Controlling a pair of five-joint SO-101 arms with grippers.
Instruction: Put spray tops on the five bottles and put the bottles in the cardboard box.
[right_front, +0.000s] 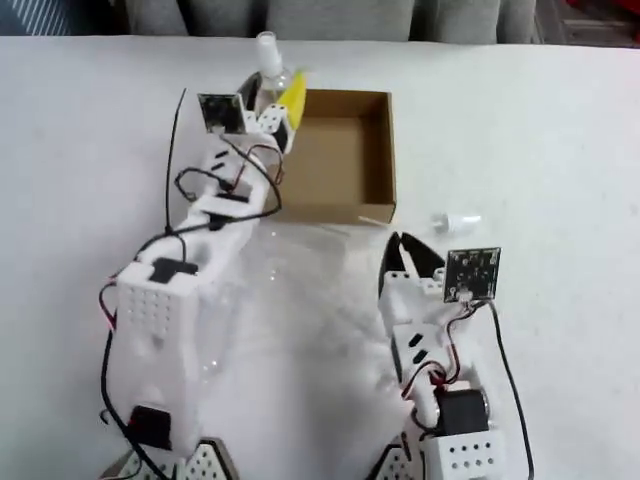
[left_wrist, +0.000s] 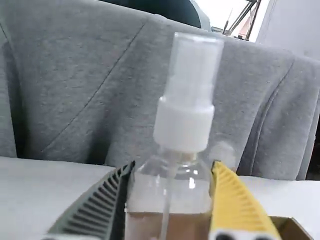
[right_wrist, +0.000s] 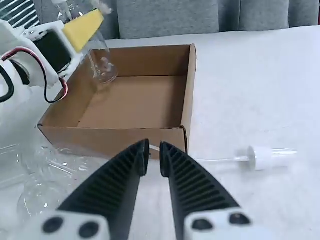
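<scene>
My left gripper (left_wrist: 172, 200) is shut on a clear bottle (left_wrist: 172, 185) that carries a white spray top (left_wrist: 187, 95). In the high view that bottle (right_front: 268, 62) is upright at the far left corner of the open cardboard box (right_front: 385, 150), gripped by the left gripper (right_front: 275, 105). From the right wrist, the held bottle (right_wrist: 102, 65) hangs over the box's (right_wrist: 189, 90) far corner. My right gripper (right_wrist: 154, 147) stands just in front of the box's near wall, its black fingers almost together and nothing between them. A loose spray top (right_wrist: 262, 155) lies on the table to its right.
Several clear bottles (right_wrist: 35, 192) without tops lie on the table between the arms (right_front: 300, 300), hard to make out. The loose spray top (right_front: 455, 220) rests right of the box's near corner. Grey upholstered seats (left_wrist: 75, 85) line the table's far edge.
</scene>
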